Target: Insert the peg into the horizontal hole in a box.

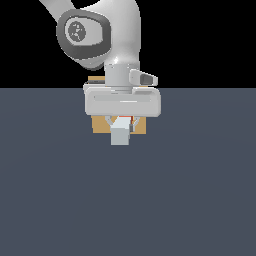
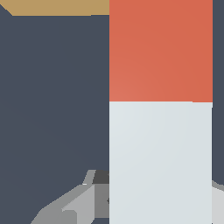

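The peg point(image 2: 160, 109) lies nearest, filling much of the wrist view: its pale grey half is toward the camera and its red-orange half points away, toward a strip of the tan box point(image 2: 57, 6). In the exterior view the pale end of the peg point(image 1: 120, 135) faces us, just below the tool point(image 1: 121, 121), and the box point(image 1: 100, 125) stands directly behind it on the dark surface point(image 1: 128, 200). The tool is closed on the peg, with its fingers at both sides of the bar.

The hole cannot be seen in either view, because the arm and the peg cover that face of the box. I also cannot tell if the red end already touches the box or is only near it.

I judge the step in hand to be alignment and insertion. To do it well, the bar should stay level and square to the box face. The push should be slow and straight along the bar's own axis. Any sideways error will make the tip catch on the edge of the hole, since the fit looks tight. The grip must be firm so the peg does not slide back between the fingers.
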You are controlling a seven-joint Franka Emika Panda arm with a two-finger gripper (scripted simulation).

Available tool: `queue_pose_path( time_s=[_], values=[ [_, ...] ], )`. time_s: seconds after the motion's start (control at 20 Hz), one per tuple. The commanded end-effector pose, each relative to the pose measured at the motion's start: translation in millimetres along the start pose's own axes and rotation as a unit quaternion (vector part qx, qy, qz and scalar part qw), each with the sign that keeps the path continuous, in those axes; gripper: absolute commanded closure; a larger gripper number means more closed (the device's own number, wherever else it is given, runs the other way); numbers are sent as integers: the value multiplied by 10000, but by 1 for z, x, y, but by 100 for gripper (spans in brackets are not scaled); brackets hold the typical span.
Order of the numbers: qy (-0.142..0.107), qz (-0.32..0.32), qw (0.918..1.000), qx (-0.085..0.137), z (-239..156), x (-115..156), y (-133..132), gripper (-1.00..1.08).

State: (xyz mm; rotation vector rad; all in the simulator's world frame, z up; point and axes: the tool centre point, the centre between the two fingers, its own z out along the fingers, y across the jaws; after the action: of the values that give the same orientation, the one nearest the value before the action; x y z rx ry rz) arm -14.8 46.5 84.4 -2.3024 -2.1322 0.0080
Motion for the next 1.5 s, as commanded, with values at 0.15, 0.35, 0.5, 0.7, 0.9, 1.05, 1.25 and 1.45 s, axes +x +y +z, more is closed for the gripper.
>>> queue_pose_path(
  time_s=[0.15,0.35,0.5,0.7,0.9,1.05,1.25,1.45],
  values=[
    [7,-5,10000,-46,-5,0,3,108],
    [3,-3,10000,-23,-3,3,1,108],
    [3,-3,10000,-23,-3,13,1,108],
    [5,-3,10000,-30,-3,38,0,108],
    [7,-3,10000,-37,-4,74,0,108],
    [7,-3,10000,-40,-5,99,0,108],
    [8,-3,10000,-43,-5,120,1,108],
    [8,-4,10000,-47,-5,129,2,108]
  ],
)
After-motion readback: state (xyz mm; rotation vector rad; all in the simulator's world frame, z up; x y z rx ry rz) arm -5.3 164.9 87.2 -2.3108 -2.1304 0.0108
